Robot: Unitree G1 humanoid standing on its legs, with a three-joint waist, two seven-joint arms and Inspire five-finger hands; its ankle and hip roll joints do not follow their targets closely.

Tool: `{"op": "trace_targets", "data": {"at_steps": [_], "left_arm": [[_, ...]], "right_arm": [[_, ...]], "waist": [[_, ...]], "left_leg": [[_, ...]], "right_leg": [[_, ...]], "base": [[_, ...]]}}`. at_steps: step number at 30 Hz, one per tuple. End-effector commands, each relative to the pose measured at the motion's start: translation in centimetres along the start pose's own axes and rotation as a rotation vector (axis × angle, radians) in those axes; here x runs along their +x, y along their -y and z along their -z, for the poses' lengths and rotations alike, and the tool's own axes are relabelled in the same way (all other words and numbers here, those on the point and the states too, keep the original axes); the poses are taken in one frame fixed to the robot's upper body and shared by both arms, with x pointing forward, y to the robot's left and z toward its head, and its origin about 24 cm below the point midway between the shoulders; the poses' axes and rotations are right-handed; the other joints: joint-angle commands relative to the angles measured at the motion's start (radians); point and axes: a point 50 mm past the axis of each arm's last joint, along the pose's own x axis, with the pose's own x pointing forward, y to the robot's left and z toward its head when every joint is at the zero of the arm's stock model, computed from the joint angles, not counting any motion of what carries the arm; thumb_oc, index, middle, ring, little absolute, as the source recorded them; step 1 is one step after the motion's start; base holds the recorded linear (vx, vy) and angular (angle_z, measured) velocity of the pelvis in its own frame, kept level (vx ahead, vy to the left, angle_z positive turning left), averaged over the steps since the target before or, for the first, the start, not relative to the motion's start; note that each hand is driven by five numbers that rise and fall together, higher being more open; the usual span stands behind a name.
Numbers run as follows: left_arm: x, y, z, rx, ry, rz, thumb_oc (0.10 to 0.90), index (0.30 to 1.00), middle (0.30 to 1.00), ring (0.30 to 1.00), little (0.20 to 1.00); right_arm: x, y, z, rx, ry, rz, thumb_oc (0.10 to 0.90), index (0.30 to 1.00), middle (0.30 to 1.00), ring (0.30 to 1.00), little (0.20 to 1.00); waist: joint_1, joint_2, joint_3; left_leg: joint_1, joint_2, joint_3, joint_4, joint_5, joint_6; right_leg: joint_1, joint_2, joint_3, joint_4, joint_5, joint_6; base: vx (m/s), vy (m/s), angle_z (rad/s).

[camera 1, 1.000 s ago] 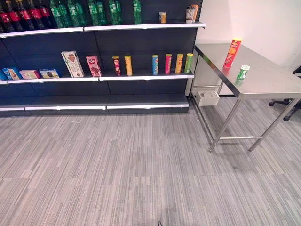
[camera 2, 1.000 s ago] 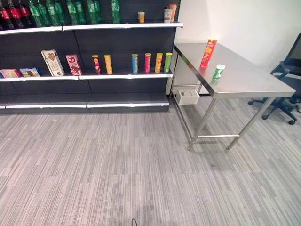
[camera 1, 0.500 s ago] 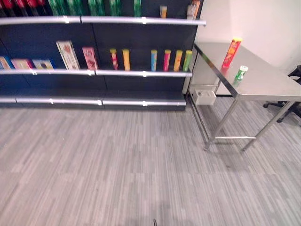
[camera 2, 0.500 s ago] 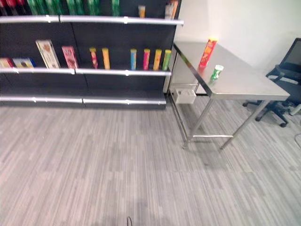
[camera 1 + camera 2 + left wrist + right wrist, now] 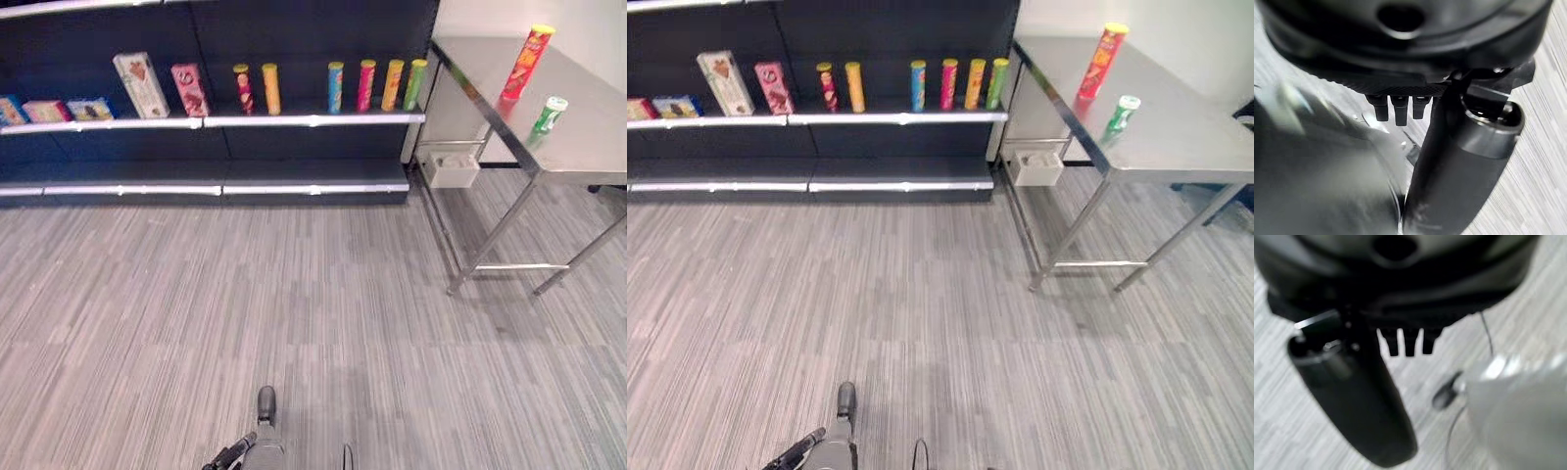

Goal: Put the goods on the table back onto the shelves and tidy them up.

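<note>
A tall red crisp tube (image 5: 527, 64) and a short green can (image 5: 547, 116) stand on the steel table (image 5: 588, 147) at the right. The dark shelves (image 5: 313, 119) fill the back, with several crisp tubes (image 5: 335, 86) and snack boxes (image 5: 140, 84) on the middle board. My left hand (image 5: 257, 448) shows low at the bottom edge over the floor, far from table and shelves. In the left wrist view it (image 5: 1459, 161) is open and holds nothing. My right hand (image 5: 1352, 396) hangs open over the floor, also holding nothing.
Grey striped floor lies between me and the shelves. The lowest shelf board (image 5: 225, 188) is bare. A small white box (image 5: 452, 168) sits on the floor under the table's back corner. The table legs (image 5: 495, 235) stand out at the right.
The camera has tipped downward, so the top shelf has left the picture and more floor shows. My left hand has come into view at the bottom edge. The goods have not moved.
</note>
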Motion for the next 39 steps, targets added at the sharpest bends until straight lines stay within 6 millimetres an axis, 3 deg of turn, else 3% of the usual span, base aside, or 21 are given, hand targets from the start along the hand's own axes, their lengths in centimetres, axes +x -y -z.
{"op": "trace_targets", "data": {"at_steps": [1, 3, 4, 6, 7, 8, 10, 11, 12, 14, 15, 18, 22, 26, 28, 30, 32, 34, 36, 37, 39], "left_arm": [[-0.2, -2.6, -1.8, 0.106, 0.053, -0.077, 0.8, 0.9, 0.9, 0.9, 0.9], [-0.2, -2.3, -2.2, 0.17, 0.062, -0.062, 0.8, 0.9, 0.9, 0.9, 0.9], [-0.1, -1.4, -2.7, 0.278, 0.073, -0.026, 0.8, 0.9, 0.9, 0.9, 0.9], [0.0, -0.7, -3.1, 0.353, 0.08, -0.008, 0.8, 0.9, 0.9, 0.9, 0.9], [0.0, -0.3, -3.3, 0.385, 0.086, 0.005, 0.8, 0.9, 0.9, 0.9, 0.9], [0.0, -0.3, -3.4, 0.405, 0.092, 0.01, 0.8, 0.9, 0.9, 0.9, 0.9], [0.0, 0.3, -3.3, 0.448, 0.09, 0.042, 0.8, 0.9, 0.9, 0.9, 0.9], [0.0, 0.3, -3.3, 0.448, 0.09, 0.043, 0.8, 0.9, 0.9, 0.9, 0.9], [0.0, 0.4, -3.3, 0.462, 0.094, 0.05, 0.8, 0.9, 0.9, 0.9, 0.9], [0.0, 0.7, -3.3, 0.465, 0.096, 0.052, 0.8, 0.9, 0.9, 0.9, 0.9], [0.1, 1.2, -3.1, 0.472, 0.093, 0.065, 0.8, 0.9, 0.9, 0.9, 0.9], [0.1, 1.8, -2.9, 0.474, 0.102, 0.083, 0.8, 0.9, 0.9, 0.9, 0.9], [0.1, 1.9, -1.3, 0.5, 0.056, 0.108, 0.8, 0.9, 0.9, 0.9, 0.9], [-0.1, 0.5, 0.8, 0.464, -0.03, 0.092, 0.8, 0.9, 0.9, 0.9, 0.9], [0.0, 0.6, 0.5, 0.466, -0.022, 0.09, 0.8, 0.9, 0.9, 0.9, 0.9], [0.0, 1.3, -0.1, 0.485, 0.003, 0.104, 0.8, 0.9, 0.9, 0.9, 0.9], [0.1, 3.1, -1.2, 0.52, 0.058, 0.155, 0.8, 0.9, 0.9, 0.9, 0.9], [0.0, 4.8, -1.9, 0.538, 0.103, 0.199, 0.8, 0.9, 0.9, 0.9, 0.9], [-0.1, 6.0, -1.8, 0.561, 0.119, 0.228, 0.8, 0.9, 0.9, 0.9, 0.9], [-0.1, 6.0, -1.8, 0.561, 0.119, 0.228, 0.8, 0.9, 0.9, 0.9, 0.9], [-0.1, 6.0, -0.8, 0.569, 0.092, 0.247, 0.8, 0.9, 0.9, 0.9, 0.9]], "right_arm": [[-0.1, 0.7, 2.0, -0.041, -0.057, 0.004, 0.8, 0.9, 0.9, 0.9, 0.9], [-0.1, 0.7, 2.2, -0.061, -0.065, 0.001, 0.8, 0.9, 0.9, 0.9, 0.9], [-0.1, 0.5, 2.0, -0.084, -0.056, -0.009, 0.8, 0.9, 0.9, 0.9, 0.9], [0.0, -0.2, 1.6, -0.114, -0.033, -0.031, 0.8, 0.9, 0.9, 0.9, 0.9], [0.0, -0.6, 1.4, -0.127, -0.022, -0.051, 0.8, 0.9, 0.9, 0.9, 0.9], [0.0, -1.2, 1.1, -0.15, -0.004, -0.072, 0.8, 0.9, 0.9, 0.9, 0.9], [-0.1, -2.2, 0.4, -0.172, 0.033, -0.117, 0.8, 0.9, 0.9, 0.9, 0.9], [-0.1, -2.2, 0.4, -0.172, 0.034, -0.117, 0.8, 0.9, 0.9, 0.9, 0.9], [-0.1, -2.3, 0.2, -0.176, 0.045, -0.118, 0.8, 0.9, 0.9, 0.9, 0.9], [-0.1, -2.2, 0.0, -0.175, 0.048, -0.109, 0.8, 0.9, 0.9, 0.9, 0.9], [-0.1, -2.1, 0.1, -0.169, 0.046, -0.104, 0.8, 0.9, 0.9, 0.9, 0.9], [0.0, -1.6, 0.3, -0.139, 0.03, -0.085, 0.8, 0.9, 0.9, 0.9, 0.9], [0.0, -0.5, 0.7, -0.087, 0.004, -0.053, 0.8, 0.9, 0.9, 0.9, 0.9], [0.0, 0.6, 0.9, -0.042, -0.017, -0.032, 0.8, 0.9, 0.9, 0.9, 0.9], [0.0, 0.7, 0.6, -0.034, -0.007, -0.029, 0.8, 0.9, 0.9, 0.9, 0.9], [0.0, 0.4, -0.1, -0.051, 0.018, -0.036, 0.8, 0.9, 0.9, 0.9, 0.9], [0.0, -0.1, -0.8, -0.067, 0.046, -0.048, 0.8, 0.9, 0.9, 0.9, 0.9], [-0.1, -0.8, -1.8, -0.084, 0.082, -0.055, 0.8, 0.9, 0.9, 0.9, 0.9], [-0.1, -1.4, -2.8, -0.117, 0.116, -0.062, 0.8, 0.9, 0.9, 0.9, 0.9], [-0.1, -1.4, -2.8, -0.117, 0.117, -0.062, 0.8, 0.9, 0.9, 0.9, 0.9], [-0.3, -3.0, -3.5, -0.233, 0.154, -0.111, 0.8, 0.9, 0.9, 0.9, 0.9]], "waist": [[-0.011, -0.069, -0.077], [-0.017, -0.07, -0.085], [-0.031, -0.067, -0.079], [-0.049, -0.052, -0.062], [-0.059, -0.039, -0.056], [-0.08, -0.031, -0.04], [-0.113, -0.014, -0.013], [-0.114, -0.01, -0.014], [-0.128, -0.009, 0.001], [-0.137, -0.013, 0.014], [-0.144, -0.024, 0.013], [-0.151, -0.035, 0.016], [-0.164, -0.024, 0.004], [-0.181, -0.001, -0.024], [-0.188, 0.017, -0.035], [-0.189, 0.022, -0.038], [-0.185, -0.003, -0.034], [-0.173, -0.026, -0.032], [-0.155, -0.052, -0.019], [-0.154, -0.051, -0.018], [-0.123, -0.078, -0.013]], "left_leg": [[-0.091, -0.056, 0.038, 0.028, 0.135, 0.075], [-0.061, -0.078, 0.061, 0.015, 0.118, 0.094], [0.0, -0.124, 0.092, -0.006, 0.075, 0.137], [0.079, -0.164, 0.121, -0.03, 0.028, 0.182], [0.108, -0.175, 0.125, -0.04, 0.01, 0.196], [0.15, -0.18, 0.126, -0.046, -0.015, 0.205], [0.203, -0.179, 0.114, -0.046, -0.051, 0.196], [0.201, -0.174, 0.112, -0.046, -0.049, 0.195], [0.222, -0.179, 0.112, -0.046, -0.06, 0.191], [0.254, -0.181, 0.117, -0.046, -0.089, 0.178], [0.284, -0.188, 0.121, -0.046, -0.125, 0.164], [0.339, -0.187, 0.138, -0.046, -0.172, 0.146], [0.409, -0.182, 0.132, -0.046, -0.228, 0.136], [0.493, -0.167, 0.124, -0.046, -0.283, 0.135], [0.514, -0.145, 0.13, -0.013, -0.27, 0.116], [0.475, -0.11, 0.144, 0.132, -0.224, 0.085], [0.396, -0.071, 0.158, 0.316, -0.097, 0.054], [0.323, -0.044, 0.159, 0.507, -0.027, 0.039], [0.253, -0.021, 0.185, 0.608, -0.045, 0.058], [0.252, -0.019, 0.185, 0.611, -0.048, 0.058], [0.153, -0.01, 0.197, 0.533, -0.108, 0.091]], "right_leg": [[0.104, -0.107, -0.057, 0.156, 0.051, 0.125], [0.076, -0.121, -0.052, 0.223, 0.103, 0.136], [0.017, -0.157, -0.077, 0.398, 0.216, 0.151], [-0.063, -0.226, -0.145, 0.569, 0.374, 0.159], [-0.094, -0.243, -0.176, 0.61, 0.387, 0.152], [-0.156, -0.241, -0.18, 0.69, 0.378, 0.149], [-0.252, -0.161, -0.211, 0.669, 0.194, 0.11], [-0.251, -0.157, -0.214, 0.664, 0.197, 0.106], [-0.284, -0.128, -0.234, 0.614, 0.142, 0.102], [-0.29, -0.108, -0.3, 0.45, 0.108, 0.098], [-0.324, -0.099, -0.359, 0.269, 0.147, 0.107], [-0.339, -0.109, -0.442, 0.108, 0.23, 0.142], [-0.351, -0.122, -0.482, 0.055, 0.271, 0.164], [-0.325, -0.094, -0.454, 0.108, 0.224, 0.131], [-0.309, -0.067, -0.437, 0.125, 0.191, 0.108], [-0.273, -0.038, -0.422, 0.106, 0.176, 0.086], [-0.231, -0.031, -0.426, 0.062, 0.19, 0.049], [-0.187, -0.016, -0.408, 0.024, 0.174, 0.019], [-0.141, -0.02, -0.386, -0.002, 0.16, 0.01], [-0.141, -0.018, -0.385, -0.002, 0.161, 0.01], [-0.096, -0.038, -0.338, -0.023, 0.149, 0.032]], "base": [[0.47, 0.34, -0.73], [0.35, 0.295, -0.49], [0.37, 0.391, -0.21], [0.42, 0.505, -0.08], [0.31, 0.422, 0.02], [0.3, 0.342, 0.0], [0.27, 0.191, -0.1], [0.2, 0.05, -0.19], [0.19, 0.019, -0.13], [0.32, -0.021, 0.05], [0.42, -0.065, 0.1], [0.35, -0.064, 0.06], [0.37, -0.062, 0.11], [0.41, -0.075, -0.1], [0.36, -0.126, -0.11], [0.26, -0.173, -0.14], [0.22, -0.244, -0.19], [0.27, -0.208, -0.14], [0.23, -0.094, -0.29], [0.27, -0.012, -0.56], [0.31, 0.055, -0.51]]}}
